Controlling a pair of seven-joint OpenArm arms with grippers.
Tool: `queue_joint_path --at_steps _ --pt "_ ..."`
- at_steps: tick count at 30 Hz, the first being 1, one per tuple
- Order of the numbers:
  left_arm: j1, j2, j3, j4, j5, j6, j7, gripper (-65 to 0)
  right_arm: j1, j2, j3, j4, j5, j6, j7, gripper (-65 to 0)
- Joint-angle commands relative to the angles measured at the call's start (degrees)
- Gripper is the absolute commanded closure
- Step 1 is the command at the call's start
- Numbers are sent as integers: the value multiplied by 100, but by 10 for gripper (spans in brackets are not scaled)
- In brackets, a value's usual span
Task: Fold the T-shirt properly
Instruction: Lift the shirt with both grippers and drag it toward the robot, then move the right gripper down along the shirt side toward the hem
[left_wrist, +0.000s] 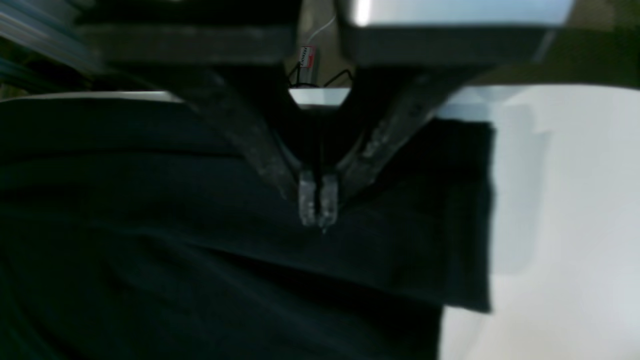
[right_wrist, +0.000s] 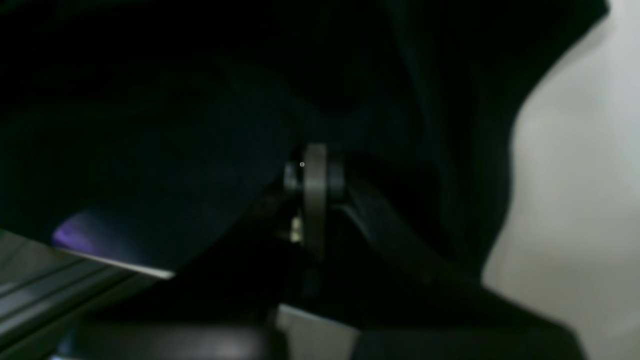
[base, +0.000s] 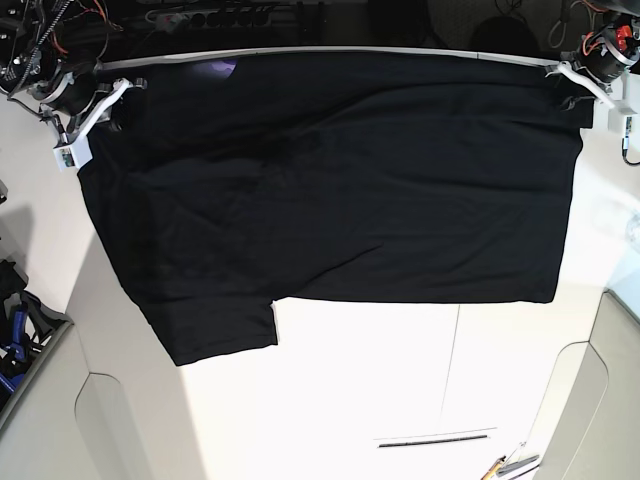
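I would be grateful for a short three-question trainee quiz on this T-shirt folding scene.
1. True or false: the T-shirt lies spread on the white table with its plain black side up.
2. The left hand is: A) wide open above bare table, B) shut over the black cloth, C) out of view.
3. Fill in: in the base view, a small patch of ____ print peeks out at the shirt's far edge.

Key: 1 true; 2 B; 3 purple.

The base view looks straight down from high above on the whole white surface (base: 350, 390), while each wrist view sits very near behind its own pincer, all three sharing the large black cloth T-shirt (base: 340, 190).
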Motion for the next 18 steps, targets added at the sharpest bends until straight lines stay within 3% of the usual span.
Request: queue_joint_path --at_steps 1,4,8,12,15,16,18 --pt "33 -81 -107 120 -87 -42 -61 0 13 81 44 184 76 4 85 0" --pt "33 -81 -334 219 -240 -48 -61 0 13 79 44 498 74 7 90 0" --pt "33 -81 -739 549 -737 -352 -57 0 83 79 44 988 -2 7 179 0" --pt "33 -83 -986 944 -968 -540 -59 -182 466 83 44 1193 -643 4 608 -3" --pt "31 -79 -988 1071 -977 -538 -61 -228 866 81 44 1167 -1309 -2 1246 -259" --pt "31 -81 -984 1071 -992 -538 -63 -227 1016 83 44 1145 -1491 -79 1453 -308" --pt "33 -79 -984 1071 -997 -538 -61 -227 1351 87 42 1045 -1740 -345 1641 -325"
